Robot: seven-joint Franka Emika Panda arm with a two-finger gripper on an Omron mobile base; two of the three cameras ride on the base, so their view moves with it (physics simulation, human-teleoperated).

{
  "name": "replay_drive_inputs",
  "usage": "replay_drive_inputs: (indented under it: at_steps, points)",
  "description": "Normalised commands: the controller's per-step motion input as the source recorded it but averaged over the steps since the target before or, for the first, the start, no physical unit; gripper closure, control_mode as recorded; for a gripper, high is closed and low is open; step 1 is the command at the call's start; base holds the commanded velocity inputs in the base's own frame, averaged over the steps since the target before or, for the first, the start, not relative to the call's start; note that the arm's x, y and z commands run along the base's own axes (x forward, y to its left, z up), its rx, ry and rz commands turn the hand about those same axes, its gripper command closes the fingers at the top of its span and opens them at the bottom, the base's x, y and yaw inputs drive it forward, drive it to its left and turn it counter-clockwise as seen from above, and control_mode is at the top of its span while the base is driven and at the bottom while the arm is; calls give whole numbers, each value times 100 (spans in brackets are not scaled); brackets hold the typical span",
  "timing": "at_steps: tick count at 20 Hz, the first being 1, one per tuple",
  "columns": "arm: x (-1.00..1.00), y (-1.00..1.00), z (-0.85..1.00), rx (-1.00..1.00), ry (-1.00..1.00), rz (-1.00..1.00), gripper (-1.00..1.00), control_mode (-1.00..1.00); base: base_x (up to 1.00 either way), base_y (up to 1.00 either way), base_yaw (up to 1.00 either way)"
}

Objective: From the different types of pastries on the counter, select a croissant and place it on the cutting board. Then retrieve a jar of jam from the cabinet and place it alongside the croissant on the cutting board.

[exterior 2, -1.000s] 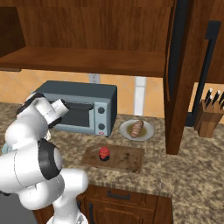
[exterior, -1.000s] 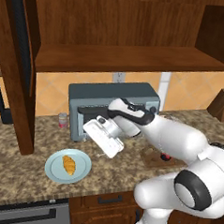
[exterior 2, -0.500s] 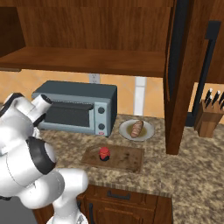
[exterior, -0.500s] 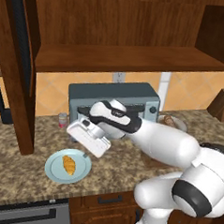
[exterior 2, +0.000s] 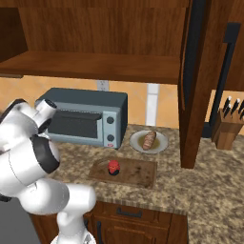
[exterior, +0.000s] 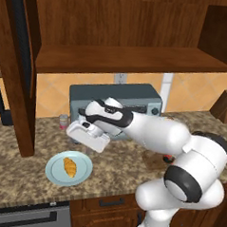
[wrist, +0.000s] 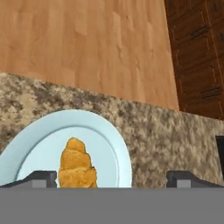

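Hand (exterior: 78,138) is spread wide, nothing between the fingers. It hangs above the table (exterior: 16,176), just over the far edge of the light blue plate (exterior: 54,171), in front of the toaster oven (exterior: 116,99). Whether it touches the plate I can't tell.

Croissant (exterior: 70,167) lies in the middle of that plate, golden-orange, long axis roughly front to back. In the hand view the croissant (wrist: 78,168) sits low in frame next to the left fingertip (wrist: 38,178), with the right fingertip well off to the side over bare granite. Plate rim (wrist: 111,135) curves around it.

Cutting board (exterior 2: 138,174) lies flat on the table (exterior 2: 200,190) in front of the toaster oven (exterior 2: 83,116), toward its right end. Red jar of jam (exterior 2: 113,167) stands upright on the board's left half, red lid on top, dark body at the base as seen here. From the left base view only a corner of the cutting board (exterior: 153,161) shows behind the arm, with a bit of the jar (exterior: 168,159).

Brown roll pastry (exterior 2: 149,140) lies on a second plate (exterior 2: 162,143) behind the board, beside the toaster oven. Knife block (exterior 2: 228,128) is far right. A small pale canister with a red band (exterior: 63,122) stands left of the oven. Wall cabinet shelf (exterior: 123,61) overhangs all of it.
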Motion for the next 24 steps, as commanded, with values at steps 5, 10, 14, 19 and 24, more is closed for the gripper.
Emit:
replay_drive_inputs:
  at_steps: [5,10,14,19,24]
  points:
    - [5,0,13,-33,0,29,-100,-100,0,0,0]
    - [-5,0,2,-25,-6,17,-100,-100,0,0,0]
    - [-18,2,0,-6,0,0,-100,-100,0,0,0]
    - [-8,20,-19,0,0,0,-100,-100,0,0,0]
    - [0,10,-55,-7,-8,0,-100,-100,0,0,0]
